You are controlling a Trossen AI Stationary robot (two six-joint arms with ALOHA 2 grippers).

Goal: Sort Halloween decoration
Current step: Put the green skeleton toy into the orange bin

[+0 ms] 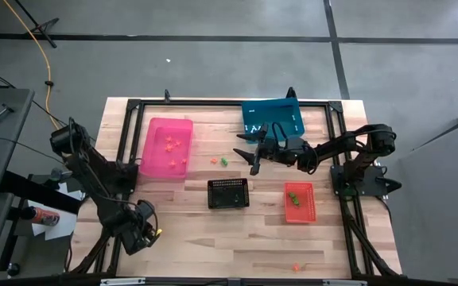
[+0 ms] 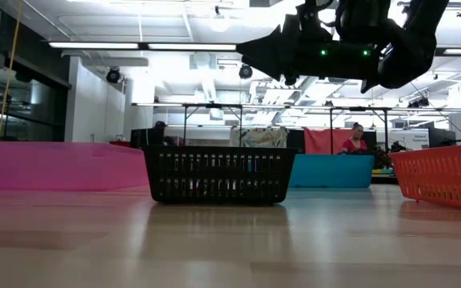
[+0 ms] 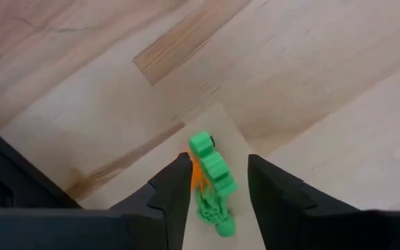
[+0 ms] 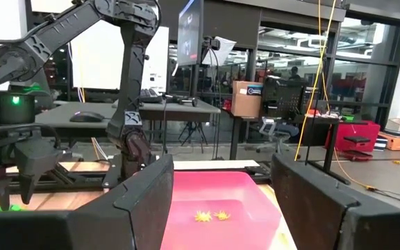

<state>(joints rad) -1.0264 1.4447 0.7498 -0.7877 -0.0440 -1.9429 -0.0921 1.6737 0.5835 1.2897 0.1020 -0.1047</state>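
My left hand [image 3: 219,161] hangs low over the worktop [image 1: 189,234] near its 7 o'clock corner. Its two fingers [image 3: 176,187] stand parted, not clamped on anything. A green trinket [image 3: 210,163] sits in the gap between them, with an orange trinket [image 3: 196,173] tucked against it on one finger's side; I cannot tell whether the two rest flat on the wood. My right hand [image 1: 246,153] hovers above the middle of the worktop, at 1 o'clock from the black bin [image 1: 228,193], pointing toward 9 o'clock. Its fingers are spread wide with nothing between them. Just beyond its tips, at 9 o'clock, a loose orange piece [image 1: 213,160] and a loose green piece [image 1: 223,161] lie side by side on the bare wood. The pink bin [image 1: 165,121] stands at 10 o'clock from the black bin and holds several orange pieces [image 1: 170,143]. The blue bin [image 1: 273,107] sits at the 12 o'clock edge with small white pieces [image 1: 253,127] in it. The red bin [image 1: 299,214] is at 3 o'clock from the black bin and holds green pieces [image 1: 293,197]. One more orange bit [image 1: 296,267] lies alone near the 6 o'clock edge, well apart from everything else.
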